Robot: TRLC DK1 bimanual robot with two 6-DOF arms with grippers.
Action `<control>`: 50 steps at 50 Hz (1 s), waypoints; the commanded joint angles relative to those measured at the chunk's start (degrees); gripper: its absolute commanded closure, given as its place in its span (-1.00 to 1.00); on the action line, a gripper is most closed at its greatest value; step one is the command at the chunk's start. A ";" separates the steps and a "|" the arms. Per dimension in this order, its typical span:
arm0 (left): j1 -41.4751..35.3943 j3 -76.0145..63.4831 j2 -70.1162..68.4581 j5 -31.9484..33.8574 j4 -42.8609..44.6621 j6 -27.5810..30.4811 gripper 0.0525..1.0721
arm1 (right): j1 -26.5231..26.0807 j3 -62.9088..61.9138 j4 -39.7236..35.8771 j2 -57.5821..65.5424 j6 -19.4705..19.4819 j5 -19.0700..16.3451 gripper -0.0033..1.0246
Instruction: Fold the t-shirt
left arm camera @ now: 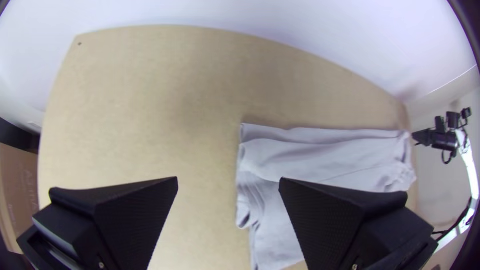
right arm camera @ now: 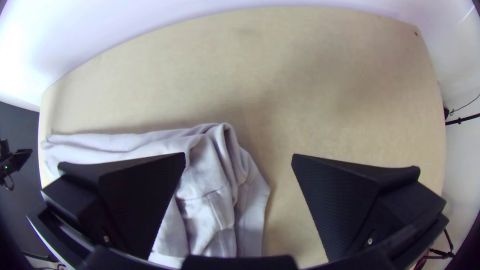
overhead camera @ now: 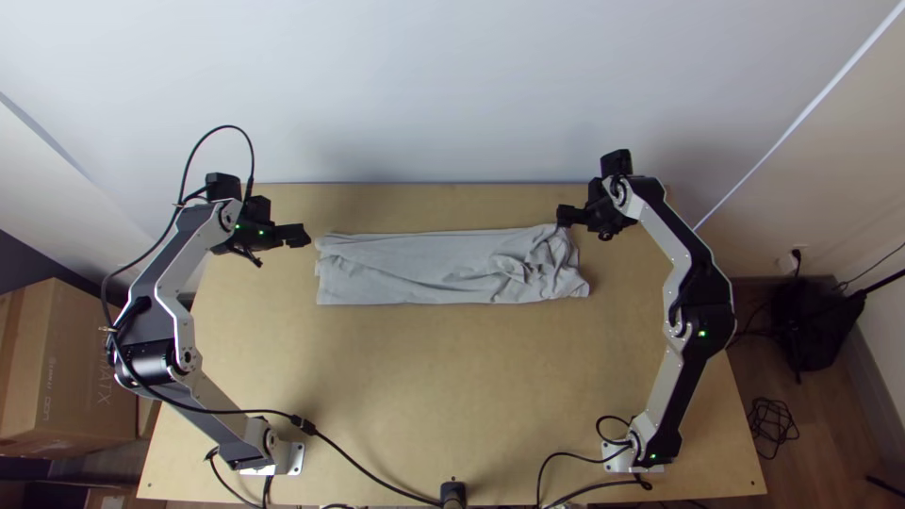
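On the worktop (overhead camera: 424, 377), the t-shirt (overhead camera: 415, 271) lies in its far half as a narrow strip, long axis left to right, right end rumpled. The left tool (overhead camera: 304, 235), fingers apart, stands just beside the left end. The right tool (overhead camera: 564, 216), fingers apart, is at the far right corner; judged better placed for an end-over-end fold.

Wooden table (overhead camera: 424, 377), folded grey t-shirt (overhead camera: 405, 269)
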 commanded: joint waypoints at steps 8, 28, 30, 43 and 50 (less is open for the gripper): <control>4.05 -2.68 -0.53 16.68 -4.49 -1.67 -0.89 | -0.33 -5.60 0.69 -8.63 3.86 -0.69 -0.91; 5.55 -4.27 6.76 20.10 -2.38 -0.09 -0.90 | -9.39 -3.50 0.16 -17.07 22.67 -45.69 -0.91; 5.37 -4.18 7.46 20.19 -2.12 -0.09 -0.90 | -9.91 -3.23 0.25 -17.68 23.37 -47.54 -0.91; 2.65 -3.21 11.68 20.02 0.43 -0.88 -0.90 | -10.97 -2.97 0.43 -20.06 24.78 -50.52 -0.91; -0.34 -1.63 13.70 19.66 0.43 -2.29 -0.90 | -10.88 -3.06 0.51 -21.11 24.78 -50.44 -0.91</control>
